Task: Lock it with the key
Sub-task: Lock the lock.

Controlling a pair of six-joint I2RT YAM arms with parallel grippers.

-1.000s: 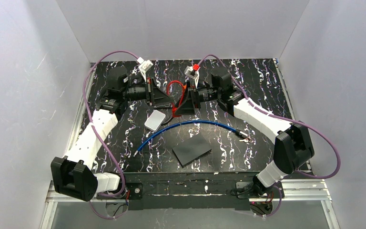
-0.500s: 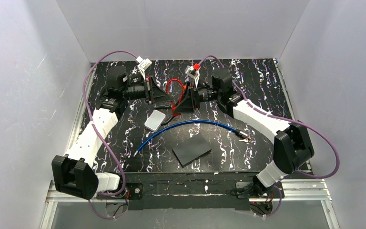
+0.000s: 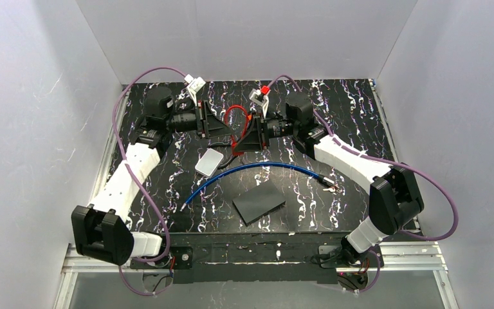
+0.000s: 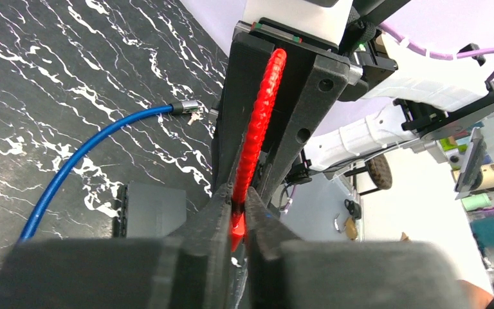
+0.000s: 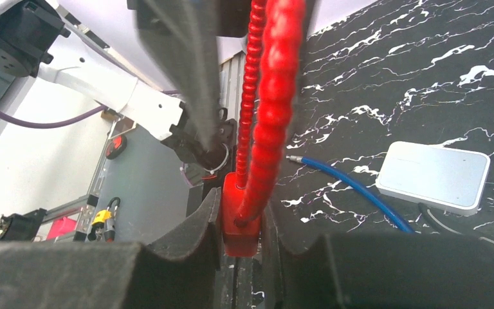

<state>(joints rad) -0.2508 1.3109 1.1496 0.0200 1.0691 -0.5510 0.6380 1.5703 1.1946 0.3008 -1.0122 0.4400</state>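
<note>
Top external: left gripper (image 3: 227,131) clenched on the red loop (image 3: 230,114), right gripper (image 3: 244,136) clamped on it too; both have edged slightly farther back. Blue lock (image 3: 257,166) lies untouched mid-table, so locking looks not yet begun.

**Bench (image 3: 334,109), black with white veining: contents by count.** One long bright-blue flexible cable with dark metal ends (image 4: 71,166). One red ribbed cable loop with a red block (image 4: 257,129). One flat pale-grey rounded rectangular case (image 3: 209,161). One flat dark-grey rectangular plate (image 3: 259,202). Arms: two, my left arm (image 3: 125,187) and my right arm (image 3: 350,161), with one pair of jaws on each.
</note>
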